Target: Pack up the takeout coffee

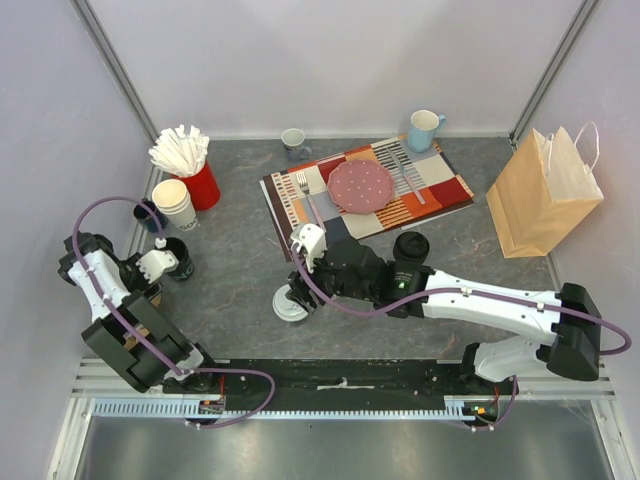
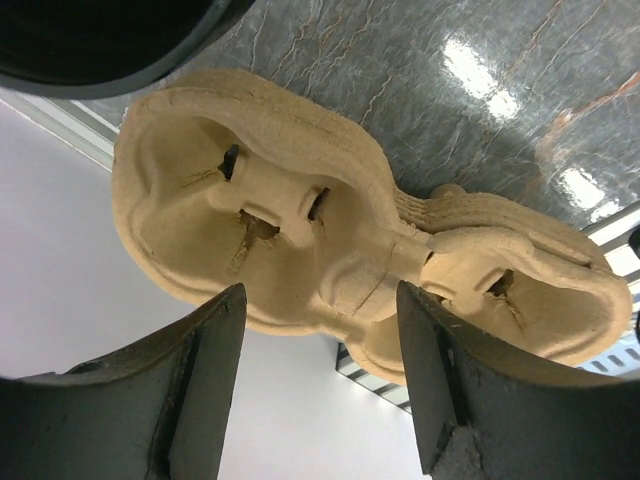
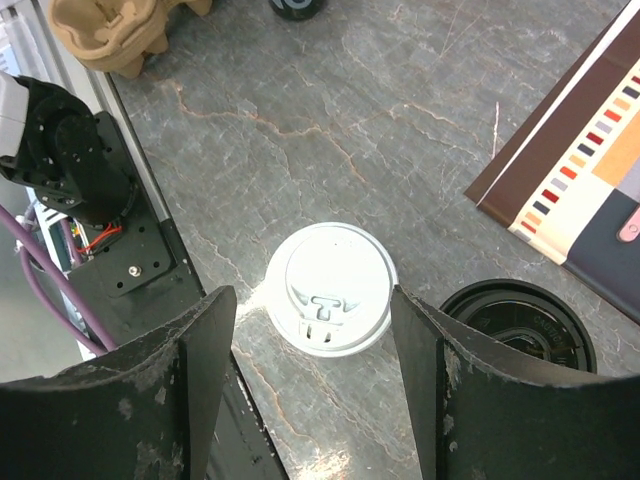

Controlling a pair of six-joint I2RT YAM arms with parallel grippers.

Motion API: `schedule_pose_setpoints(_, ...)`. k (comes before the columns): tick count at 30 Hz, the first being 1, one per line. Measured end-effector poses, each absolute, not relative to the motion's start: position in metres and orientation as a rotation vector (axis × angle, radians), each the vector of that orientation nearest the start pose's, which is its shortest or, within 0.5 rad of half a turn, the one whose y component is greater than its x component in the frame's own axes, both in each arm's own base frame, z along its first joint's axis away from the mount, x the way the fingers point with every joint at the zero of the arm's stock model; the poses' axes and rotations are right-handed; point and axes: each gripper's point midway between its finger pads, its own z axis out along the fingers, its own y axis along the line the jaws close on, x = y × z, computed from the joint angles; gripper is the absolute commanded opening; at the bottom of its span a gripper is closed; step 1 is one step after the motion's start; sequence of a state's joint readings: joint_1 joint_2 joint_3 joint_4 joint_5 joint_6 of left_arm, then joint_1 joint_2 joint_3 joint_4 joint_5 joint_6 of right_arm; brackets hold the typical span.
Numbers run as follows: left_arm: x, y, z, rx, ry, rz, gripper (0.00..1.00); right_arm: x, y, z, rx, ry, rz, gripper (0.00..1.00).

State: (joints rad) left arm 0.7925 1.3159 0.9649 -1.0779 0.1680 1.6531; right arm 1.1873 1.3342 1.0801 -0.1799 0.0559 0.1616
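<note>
Where the loose white cup (image 3: 328, 290) lid lies on the grey marbled tabletop (image 3: 300, 130), the right gripper (image 3: 312, 300) is well above it. The jaws are parted high above the lid, not around it, and nothing is held. This pose is judged to be the approach to a grasp. Just beside it, toward the patterned placemat (image 3: 590, 190), a loose black cup (image 3: 520, 325) lid lies flat and untouched. No cup is yet seated in the moulded pulp cup carrier (image 2: 300, 230), which lies near the table's left edge. The left gripper (image 2: 320, 295) is poised at the carrier with jaws parted and nothing gripped, presumably to steady or present it for loading. Only the left wrist view shows the carrier's two rounded cup sections and their slits; from above it is largely hidden beneath the left arm (image 1: 110, 300). The black lid is plain in the right wrist view and can also be picked out from above. The brown paper bag (image 1: 545, 190), far right, is shown only in the top view.
</note>
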Motion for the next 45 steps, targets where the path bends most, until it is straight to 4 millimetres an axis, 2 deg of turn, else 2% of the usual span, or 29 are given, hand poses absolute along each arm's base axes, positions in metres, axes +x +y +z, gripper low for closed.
schedule_pose_setpoints(9,0.162,0.180,0.076,1.371,2.606,0.076,0.61,0.158,0.393,0.198,-1.048,1.904,0.770,0.71)
schedule_pose_setpoints(17,0.159,0.179,0.078,1.392,2.596,0.034,0.63,0.157,0.394,0.199,-1.052,1.903,0.775,0.71)
schedule_pose_setpoints(24,0.149,0.169,0.094,1.474,2.537,0.091,0.63,0.157,0.398,0.199,-1.061,1.904,0.785,0.72)
schedule_pose_setpoints(32,0.146,0.173,0.073,1.489,2.584,-0.024,0.64,0.156,0.399,0.198,-1.065,1.906,0.786,0.71)
schedule_pose_setpoints(36,0.147,0.173,0.072,1.493,2.582,-0.025,0.63,0.156,0.399,0.198,-1.065,1.906,0.787,0.71)
schedule_pose_setpoints(42,0.142,0.169,0.061,1.505,2.584,-0.048,0.58,0.156,0.399,0.195,-1.070,1.912,0.784,0.72)
schedule_pose_setpoints(43,0.142,0.170,0.061,1.506,2.586,-0.041,0.52,0.156,0.399,0.195,-1.070,1.913,0.784,0.71)
schedule_pose_setpoints(45,0.143,0.173,0.061,1.513,2.590,-0.025,0.48,0.156,0.400,0.195,-1.070,1.912,0.785,0.71)
